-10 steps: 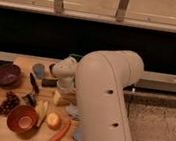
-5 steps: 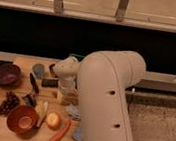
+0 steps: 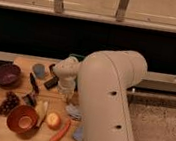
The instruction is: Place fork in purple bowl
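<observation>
The purple bowl (image 3: 6,74) stands at the left edge of the wooden table, dark and glossy. My gripper (image 3: 67,95) hangs below the pale wrist near the table's middle, pointing down, well to the right of the bowl. The large white arm covers the table's right side. I cannot make out the thin silver fork; it may be hidden under the gripper or the arm. A black-handled utensil (image 3: 32,82) lies between the bowl and the gripper.
An orange-red bowl (image 3: 22,119) stands at the front. Around it lie dark grapes (image 3: 7,103), a banana (image 3: 41,111), a round yellow fruit (image 3: 52,121) and a carrot (image 3: 61,131). A blue cup (image 3: 39,70) and a black block (image 3: 51,82) stand behind. Blue cloths (image 3: 73,112) lie by the arm.
The wrist and gripper have shifted only slightly over the table's middle. The bowls and food have not moved.
</observation>
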You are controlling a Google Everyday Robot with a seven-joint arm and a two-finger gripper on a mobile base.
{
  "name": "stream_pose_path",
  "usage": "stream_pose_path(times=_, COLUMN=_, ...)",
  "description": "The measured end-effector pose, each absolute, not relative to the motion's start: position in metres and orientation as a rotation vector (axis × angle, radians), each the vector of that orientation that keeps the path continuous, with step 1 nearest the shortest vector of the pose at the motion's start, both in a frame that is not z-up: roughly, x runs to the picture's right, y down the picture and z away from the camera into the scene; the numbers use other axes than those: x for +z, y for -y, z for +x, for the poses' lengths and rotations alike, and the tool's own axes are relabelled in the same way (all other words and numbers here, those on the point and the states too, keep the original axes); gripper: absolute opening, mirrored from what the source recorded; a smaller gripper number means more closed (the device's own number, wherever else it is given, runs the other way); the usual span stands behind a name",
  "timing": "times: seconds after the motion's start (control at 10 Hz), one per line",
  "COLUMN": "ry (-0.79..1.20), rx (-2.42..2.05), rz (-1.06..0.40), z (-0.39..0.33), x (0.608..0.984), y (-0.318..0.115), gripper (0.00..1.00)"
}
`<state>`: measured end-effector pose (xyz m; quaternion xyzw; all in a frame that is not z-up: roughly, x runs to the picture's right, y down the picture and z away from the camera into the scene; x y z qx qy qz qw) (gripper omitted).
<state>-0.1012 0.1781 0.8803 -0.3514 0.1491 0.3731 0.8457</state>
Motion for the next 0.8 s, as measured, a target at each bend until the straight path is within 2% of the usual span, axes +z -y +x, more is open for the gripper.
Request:
stream_pose_path(times=0.5, ry=-0.276, rx=0.801, rz=-0.742, z=-0.109, x=0.872, y=-0.172, gripper=0.14)
stream_pose_path(times=0.8, ry=-0.205, rx=0.840, rz=-0.694, z=-0.106, x=0.842, y=-0.135, gripper=0.14)
